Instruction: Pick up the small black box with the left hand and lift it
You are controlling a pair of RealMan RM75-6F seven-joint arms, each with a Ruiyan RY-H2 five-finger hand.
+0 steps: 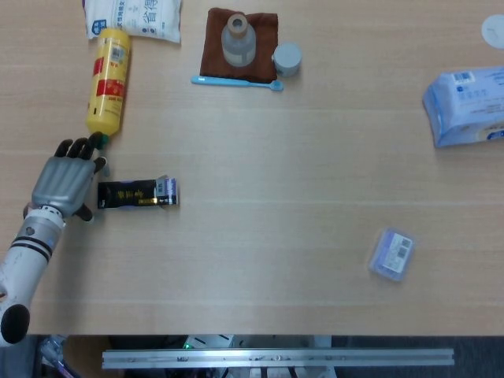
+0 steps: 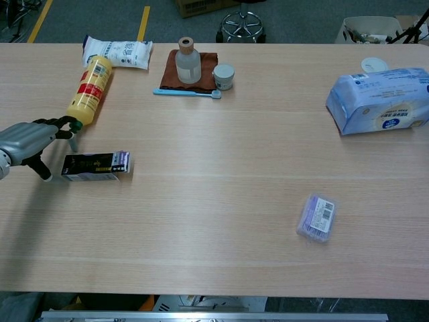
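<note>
The small black box (image 1: 136,193) (image 2: 95,166) lies flat on the table at the left, its long side running left to right, with a purple-and-white end facing right. My left hand (image 1: 63,179) (image 2: 28,139) hovers just left of the box's left end, fingers spread and holding nothing; the thumb hangs down close to the box's end, and I cannot tell if it touches. The right hand shows in neither view.
A yellow bottle (image 1: 108,81) lies just beyond the left hand's fingertips, with a white bag (image 1: 134,17) behind it. Further back are a brown cloth with a glass bottle (image 1: 237,39), a small cup (image 1: 287,59) and a blue toothbrush (image 1: 236,80). A tissue pack (image 1: 466,105) and a purple packet (image 1: 392,253) lie right.
</note>
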